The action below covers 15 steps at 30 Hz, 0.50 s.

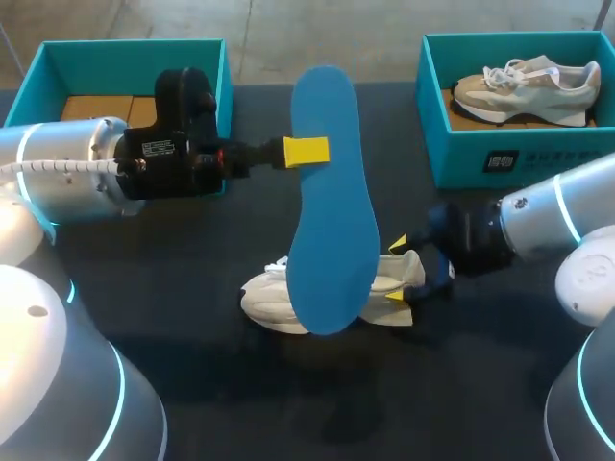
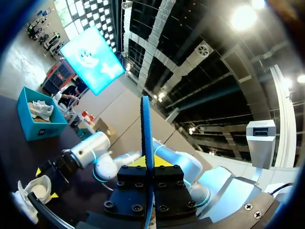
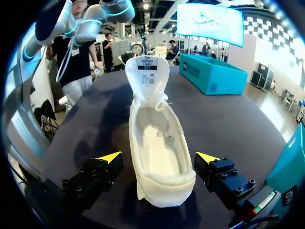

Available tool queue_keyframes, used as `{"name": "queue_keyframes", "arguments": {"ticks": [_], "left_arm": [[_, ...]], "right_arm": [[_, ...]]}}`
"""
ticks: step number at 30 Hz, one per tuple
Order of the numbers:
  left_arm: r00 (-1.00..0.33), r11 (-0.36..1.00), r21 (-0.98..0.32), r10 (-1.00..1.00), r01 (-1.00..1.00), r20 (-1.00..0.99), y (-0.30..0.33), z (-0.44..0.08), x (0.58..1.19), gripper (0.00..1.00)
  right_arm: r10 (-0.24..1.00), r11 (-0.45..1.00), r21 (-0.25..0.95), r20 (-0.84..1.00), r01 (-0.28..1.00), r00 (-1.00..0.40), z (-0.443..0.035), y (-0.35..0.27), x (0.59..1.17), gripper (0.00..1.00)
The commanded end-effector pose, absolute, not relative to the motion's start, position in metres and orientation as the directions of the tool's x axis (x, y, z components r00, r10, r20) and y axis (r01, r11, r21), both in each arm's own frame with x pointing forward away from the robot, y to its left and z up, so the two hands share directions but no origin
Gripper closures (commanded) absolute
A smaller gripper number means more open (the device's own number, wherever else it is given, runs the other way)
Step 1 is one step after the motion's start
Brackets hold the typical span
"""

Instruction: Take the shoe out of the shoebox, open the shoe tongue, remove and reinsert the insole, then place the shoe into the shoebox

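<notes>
Left of the white shoe [image 1: 327, 293] and above it, my left gripper [image 1: 307, 152] is clamped tight on the blue insole [image 1: 332, 211], which hangs upright over the shoe. The shoe lies on the table [image 1: 432, 384] with its tongue [image 3: 147, 76] raised. At the shoe's heel, my right gripper [image 1: 396, 270] stands spread wide with a finger on each side, not squeezing it.

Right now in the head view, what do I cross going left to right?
left shoebox → left gripper → blue insole → right gripper → right shoebox. The shoe under the insole overlaps it, so skipped.
</notes>
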<state>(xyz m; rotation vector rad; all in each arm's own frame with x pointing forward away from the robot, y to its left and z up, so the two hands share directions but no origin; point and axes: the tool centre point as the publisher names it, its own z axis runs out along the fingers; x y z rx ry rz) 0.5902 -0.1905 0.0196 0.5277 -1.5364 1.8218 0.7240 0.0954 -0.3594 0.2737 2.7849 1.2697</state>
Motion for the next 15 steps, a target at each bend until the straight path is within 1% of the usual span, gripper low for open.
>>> {"name": "queue_keyframes", "arguments": {"ticks": [1, 12, 15], "left_arm": [[-0.682, -0.07, -0.689, 0.242, -0.722, 0.69, -0.19, 0.018, 0.588, 1.0], [-0.682, -0.07, -0.689, 0.242, -0.722, 0.69, -0.19, 0.018, 0.588, 1.0], [-0.682, -0.07, -0.689, 0.242, -0.722, 0.69, -0.19, 0.018, 0.588, 1.0]], "right_arm": [[0.205, 0.759, 0.63, 0.005, 0.162, -0.979, -0.349, 0.102, 0.722, 0.0], [0.232, 0.827, 0.526, -0.002, 0.196, -0.973, -0.334, 0.108, 0.723, 0.0], [0.233, 0.824, 0.534, -0.018, 0.188, -0.972, -0.333, 0.109, 0.723, 0.0]]}}
